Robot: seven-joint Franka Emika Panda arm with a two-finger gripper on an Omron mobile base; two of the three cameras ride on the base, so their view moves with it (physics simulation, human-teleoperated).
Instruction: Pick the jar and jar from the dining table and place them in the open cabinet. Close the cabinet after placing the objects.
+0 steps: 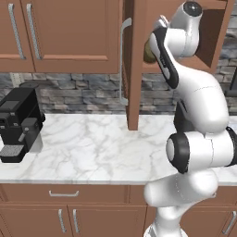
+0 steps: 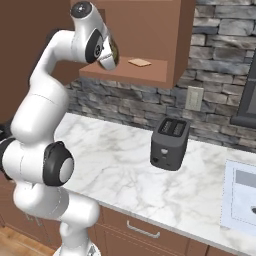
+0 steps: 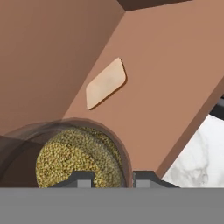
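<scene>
A clear glass jar with olive-green filling sits between my gripper's fingers, and the gripper is shut on it. The arm reaches up into the open reddish-brown cabinet. There the jar hangs just above the front left of the inner shelf. From the left, the jar peeks out behind my forearm, just right of the cabinet's open door with its long silver handle. I cannot tell whether the jar touches the shelf.
A flat tan piece lies on the shelf beyond the jar. Below is a white marble counter with a black coffee machine at the left and a dark toaster at the right. Closed cupboard doors hang left of the open one.
</scene>
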